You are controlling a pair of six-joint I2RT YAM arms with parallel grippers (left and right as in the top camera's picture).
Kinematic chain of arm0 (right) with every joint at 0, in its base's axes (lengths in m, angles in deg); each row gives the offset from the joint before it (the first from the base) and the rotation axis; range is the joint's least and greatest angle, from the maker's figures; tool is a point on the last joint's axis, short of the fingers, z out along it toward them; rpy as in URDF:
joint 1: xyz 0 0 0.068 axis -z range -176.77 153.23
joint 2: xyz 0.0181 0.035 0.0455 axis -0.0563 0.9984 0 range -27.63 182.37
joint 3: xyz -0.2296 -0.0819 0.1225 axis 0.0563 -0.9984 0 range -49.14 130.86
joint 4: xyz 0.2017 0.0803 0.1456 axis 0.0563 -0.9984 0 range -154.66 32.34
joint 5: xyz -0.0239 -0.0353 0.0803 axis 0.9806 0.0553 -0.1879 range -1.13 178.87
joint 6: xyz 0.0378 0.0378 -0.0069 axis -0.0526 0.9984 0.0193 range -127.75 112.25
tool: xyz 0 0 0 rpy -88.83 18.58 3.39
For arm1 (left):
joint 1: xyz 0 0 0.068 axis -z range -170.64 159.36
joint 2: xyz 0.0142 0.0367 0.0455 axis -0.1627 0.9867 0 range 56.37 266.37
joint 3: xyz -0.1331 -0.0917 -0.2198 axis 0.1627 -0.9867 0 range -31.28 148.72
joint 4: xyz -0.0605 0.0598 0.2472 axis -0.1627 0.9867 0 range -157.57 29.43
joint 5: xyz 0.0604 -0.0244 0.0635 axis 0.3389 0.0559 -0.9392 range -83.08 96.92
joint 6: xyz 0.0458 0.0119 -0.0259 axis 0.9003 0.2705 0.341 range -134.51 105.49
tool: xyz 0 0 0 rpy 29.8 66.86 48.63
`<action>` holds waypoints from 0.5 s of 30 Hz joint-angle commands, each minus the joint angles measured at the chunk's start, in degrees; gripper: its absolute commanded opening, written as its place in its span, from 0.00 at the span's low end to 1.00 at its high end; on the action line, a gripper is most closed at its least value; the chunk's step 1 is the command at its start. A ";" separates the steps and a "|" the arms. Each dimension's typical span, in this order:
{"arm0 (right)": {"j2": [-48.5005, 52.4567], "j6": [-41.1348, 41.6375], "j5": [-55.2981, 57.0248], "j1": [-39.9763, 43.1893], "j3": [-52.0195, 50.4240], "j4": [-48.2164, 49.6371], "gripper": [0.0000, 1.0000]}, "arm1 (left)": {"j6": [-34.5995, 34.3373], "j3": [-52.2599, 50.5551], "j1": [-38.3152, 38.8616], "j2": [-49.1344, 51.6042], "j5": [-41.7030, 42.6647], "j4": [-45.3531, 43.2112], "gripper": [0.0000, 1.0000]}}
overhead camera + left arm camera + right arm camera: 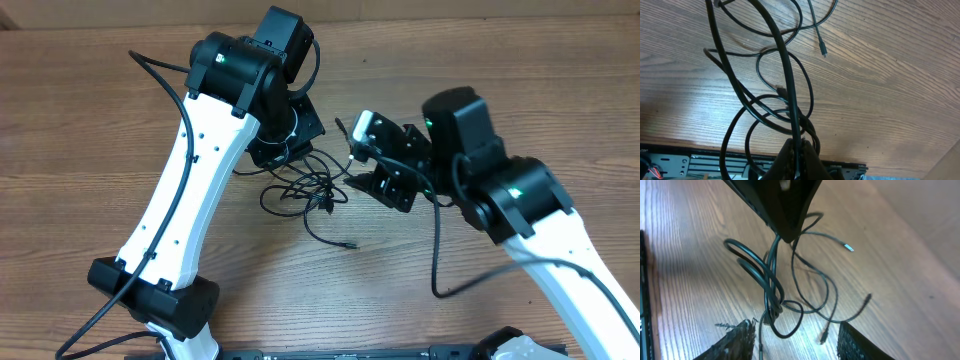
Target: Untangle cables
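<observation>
I watch two arms over one wooden table (520,70). The left gripper (796,156) is closed tightly on the cables (785,70). They are one bunch of thin black cords that hangs from it above the table, between both arms. How many cords there are, I cannot tell. I count three free plug ends, one with a silvery tip (849,247). The right gripper (797,341) has its jaws apart and grips nothing.

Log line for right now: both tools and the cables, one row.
left tool: shut on cables | right tool: open, nothing held | cables: tangled, plug ends free
</observation>
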 commanded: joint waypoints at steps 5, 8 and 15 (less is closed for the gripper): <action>5.20 -2.43 -5.20 0.00 1.14 2.03 0.55 | -0.35 -0.15 0.37 -1.36 0.74 0.11 0.04; 6.51 -2.45 -6.45 -0.02 1.14 3.61 0.58 | -0.35 -0.15 0.37 -1.36 0.74 0.11 0.04; 8.63 -2.40 -9.03 0.00 1.14 5.57 0.62 | -0.33 -0.15 0.37 -1.36 0.72 0.11 0.04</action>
